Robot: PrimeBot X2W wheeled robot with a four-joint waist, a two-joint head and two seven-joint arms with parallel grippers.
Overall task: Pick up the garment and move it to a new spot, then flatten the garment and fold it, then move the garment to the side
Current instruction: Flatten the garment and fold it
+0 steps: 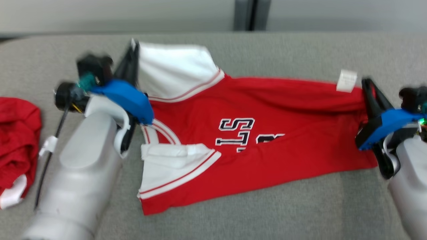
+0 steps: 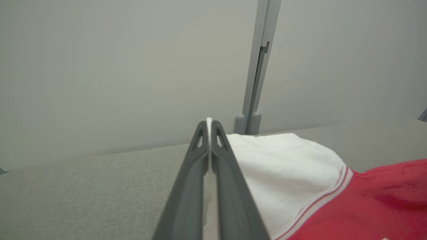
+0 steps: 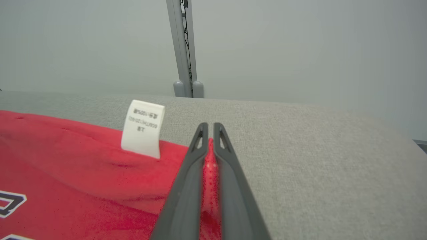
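A red jersey [image 1: 267,110] with white sleeves and black-and-white lettering lies spread sideways across the grey fabric-covered table [image 1: 267,213], sleeves toward the robot's left and hem toward its right. At the jersey's far sleeve, the left gripper [image 1: 134,46] has its two dark fingers pressed together on the white cloth edge. At the far corner of the jersey's hem, the right gripper [image 1: 366,82] is clamped the same way on a ridge of red cloth. A small white care label [image 1: 347,81] stands up from the jersey's far edge, just beside the right gripper. Well to the left of the jersey and apart from it, a crumpled second red garment [image 1: 16,133] with white trim lies on the table. A black cable [image 1: 50,160] runs along the pale left forearm between the two. That forearm and its blue wrist cover overlap the jersey's collar in the head view. Beyond the jersey, a grey upright post [image 1: 252,15] divides a pale wall. The left wrist view adds a sliver of white cloth poking out past the closed fingertips. The right wrist view adds red cloth filling the slot between the fingers, and upside-down print on the label, partly readable.
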